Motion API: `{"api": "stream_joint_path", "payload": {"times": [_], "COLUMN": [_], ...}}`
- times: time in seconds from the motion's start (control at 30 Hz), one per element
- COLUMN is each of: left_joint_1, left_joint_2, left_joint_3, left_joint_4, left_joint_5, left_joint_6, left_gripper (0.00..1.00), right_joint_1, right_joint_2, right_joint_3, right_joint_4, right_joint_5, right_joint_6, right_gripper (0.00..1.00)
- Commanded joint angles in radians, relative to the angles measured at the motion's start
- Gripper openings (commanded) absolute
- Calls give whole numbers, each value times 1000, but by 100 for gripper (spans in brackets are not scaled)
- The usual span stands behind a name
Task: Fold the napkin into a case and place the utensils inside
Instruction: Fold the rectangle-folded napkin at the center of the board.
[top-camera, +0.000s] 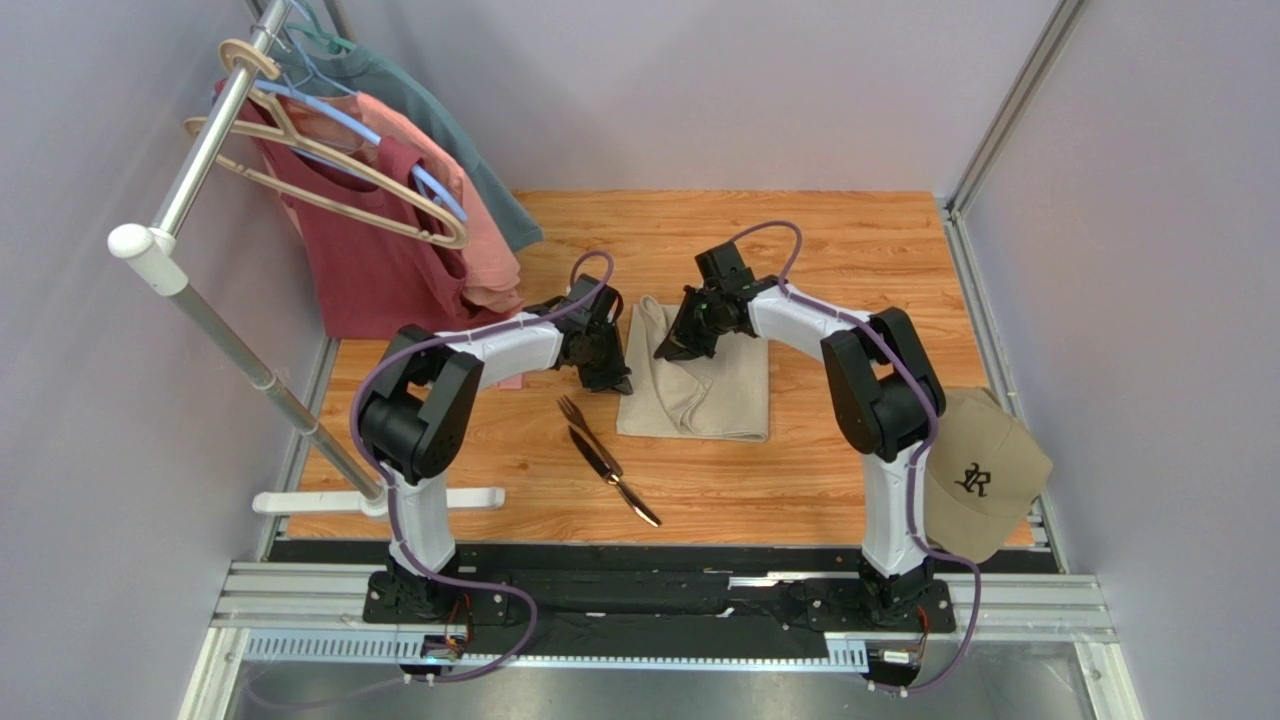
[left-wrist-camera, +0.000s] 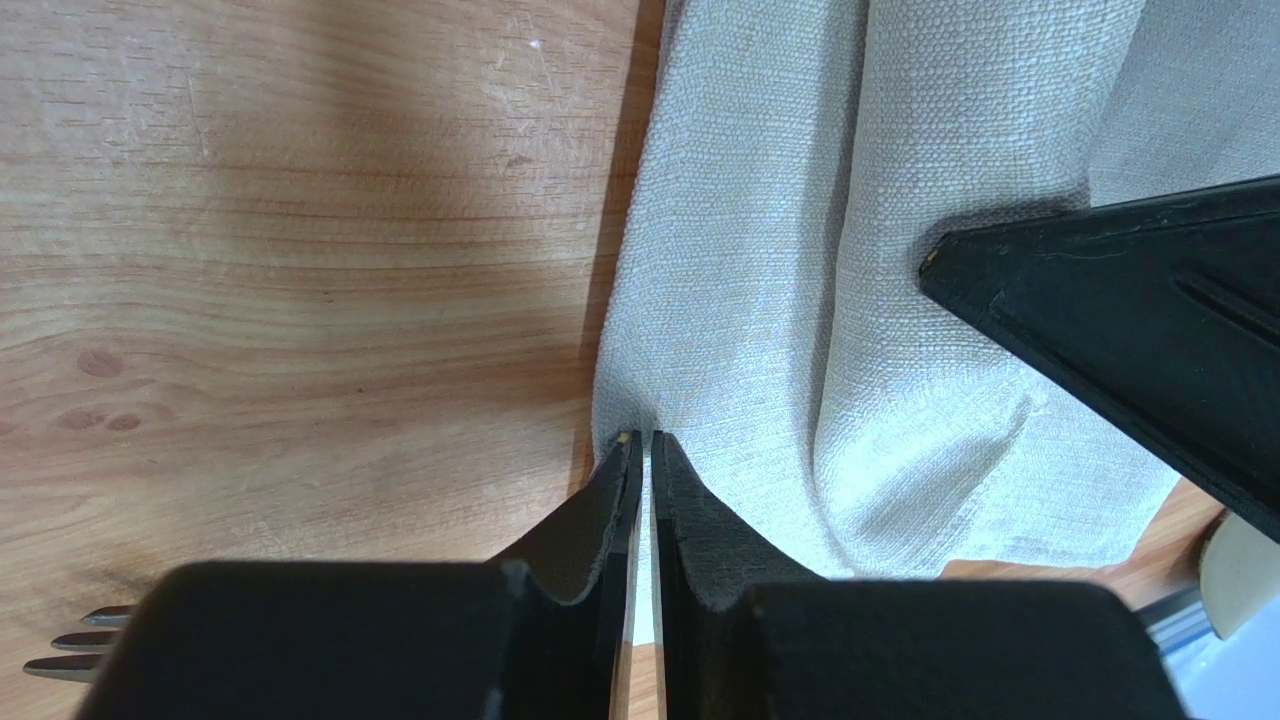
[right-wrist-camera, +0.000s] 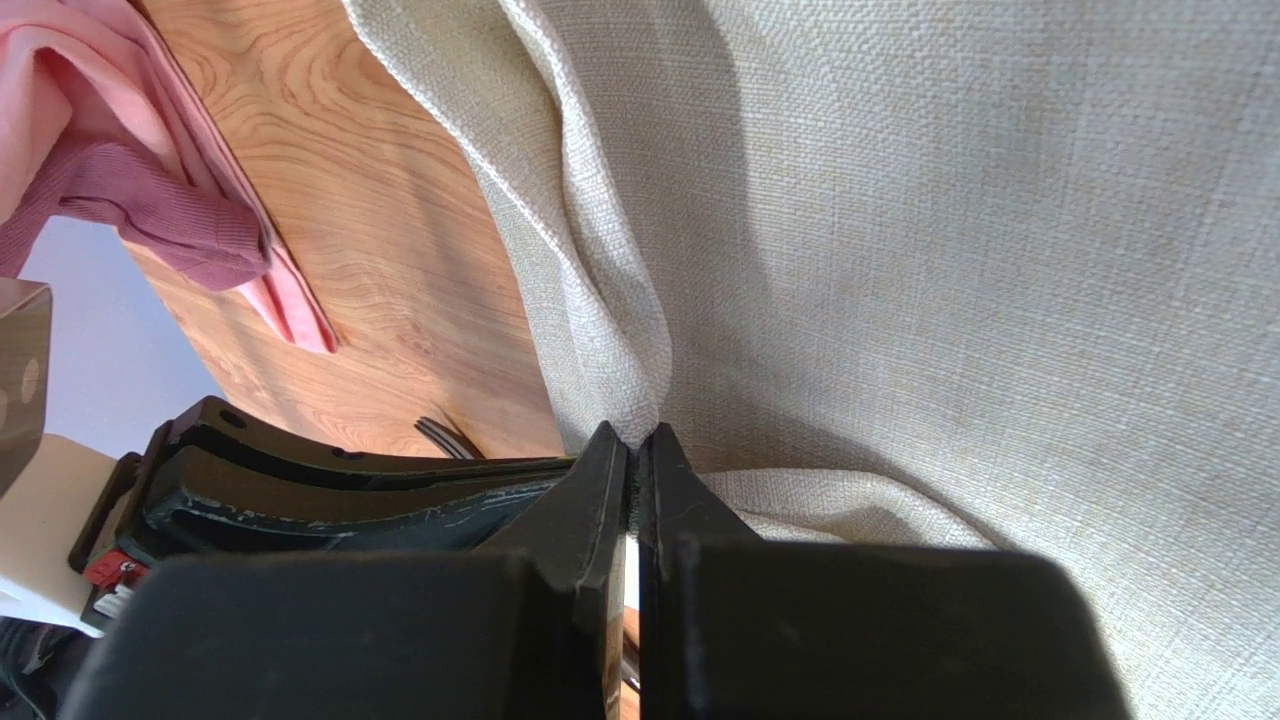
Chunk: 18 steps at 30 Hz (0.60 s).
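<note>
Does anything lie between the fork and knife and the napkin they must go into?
Nothing visible. Only bare table lies between the utensils and the napkin; the left gripper pinches the napkin's left edge, farther back.

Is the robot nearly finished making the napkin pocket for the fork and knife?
Not yet. Done: the soft beige cloth napkin looks partly folded but wide, no pouch. In hand: the left gripper pinches its left edge, and the right gripper a fold just right of it. Left: finish folding, then slip in the slim dark metal fork and slim dark metal knife, which lie together on the wooden table beside it.
</note>
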Motion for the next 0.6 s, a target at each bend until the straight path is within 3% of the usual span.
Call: {"api": "stream_joint_path", "payload": {"times": [0.0, 0.13, 0.23, 0.33, 0.37, 0.4, 0.47, 0.57], "left_joint_1": [3, 3, 3, 3, 5, 8, 21, 49], "left_joint_2": [-9, 2, -10, -70, -94, -148, -197, -275], "left_joint_3": [-8, -11, -14, -20, -25, -38, -55, -78], "left_joint_4": [14, 25, 19, -21, -33, -56, -73, -110], "left_joint_5": [16, 32, 29, -3, -45, -65, -96, -103], "left_joint_6": [-11, -17, -14, 6, 21, 29, 52, 58], "left_gripper": [13, 13, 13, 18, 21, 28, 33, 37], "right_joint_1": [7, 8, 13, 2, -19, -32, -73, -118], "right_joint_2": [10, 23, 39, 19, -19, -48, -116, -197], "right_joint_3": [42, 56, 76, 90, 82, 69, 36, -19], "right_joint_4": [21, 21, 35, 40, 41, 43, 40, 24], "right_joint_5": [-12, -26, -73, -161, -182, -199, -239, -280], "right_joint_6": [7, 9, 10, -2, -8, -28, -59, -100], "right_gripper": [2, 4, 12, 32, 47, 54, 61, 64]}}
